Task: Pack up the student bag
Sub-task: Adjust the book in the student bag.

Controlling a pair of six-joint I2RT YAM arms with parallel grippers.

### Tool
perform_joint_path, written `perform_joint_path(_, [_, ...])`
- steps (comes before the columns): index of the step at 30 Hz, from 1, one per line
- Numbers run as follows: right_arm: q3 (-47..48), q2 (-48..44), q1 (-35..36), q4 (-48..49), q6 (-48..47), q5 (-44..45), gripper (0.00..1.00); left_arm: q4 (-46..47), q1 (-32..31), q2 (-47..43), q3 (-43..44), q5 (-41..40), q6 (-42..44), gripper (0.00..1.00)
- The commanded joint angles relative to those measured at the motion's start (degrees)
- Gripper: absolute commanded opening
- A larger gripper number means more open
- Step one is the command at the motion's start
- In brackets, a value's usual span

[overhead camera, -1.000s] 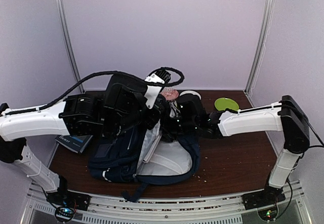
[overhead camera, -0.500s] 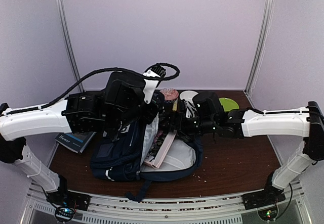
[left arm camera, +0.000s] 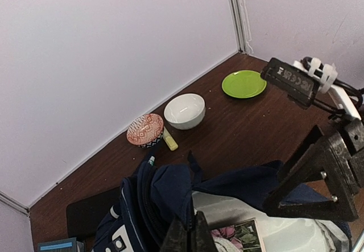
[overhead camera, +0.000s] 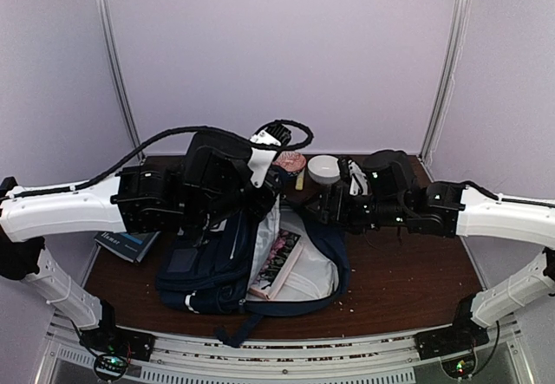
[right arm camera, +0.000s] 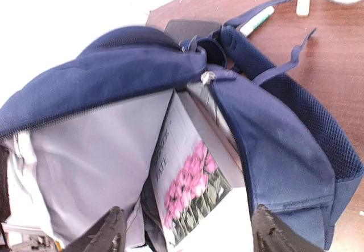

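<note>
Student bag: the student bag lies at the near middle of the table, its mouth gaping toward 3 o'clock with grey lining showing.
Tulip book: 1 tulip book leans inside the mouth, its cover facing up and not fully sunk.
Blue book: 1 blue book lies on the table at the bag's 9 o'clock.
Left gripper: the left gripper is pinched tight on the bag's upper rim, lifting it.
Right gripper: the right gripper hangs over the mouth, jaws wide apart, nothing between them.
Step, as I judge it: loading with 1 arm while the other props the mouth.
Doing it well: hold the rim high and taut; bring each next item in from 3 o'clock, low and flat along the lining; nudge the tulip book deeper to clear room.
Marker: a marker lies just beyond the bag at 12 o'clock.
Far items: patterned bowl, yellow highlighter, white bowl cluster near the back wall; a green plate sits at 2 o'clock.
</note>
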Motion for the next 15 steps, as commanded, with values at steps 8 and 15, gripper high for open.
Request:
perform_joint_path(8, [-5.7, 7.7, 5.2, 8.6, 7.1, -3.3, 0.5, 9.8, 0.6, -2.7, 0.1, 1.2, 1.2, 0.0])
perform_joint_path(15, [-0.9, 17.7, 5.1, 11.1, 7.7, -2.4, 0.49, 10.3, 0.6, -4.4, -1.3, 5.8, 0.5, 0.0])
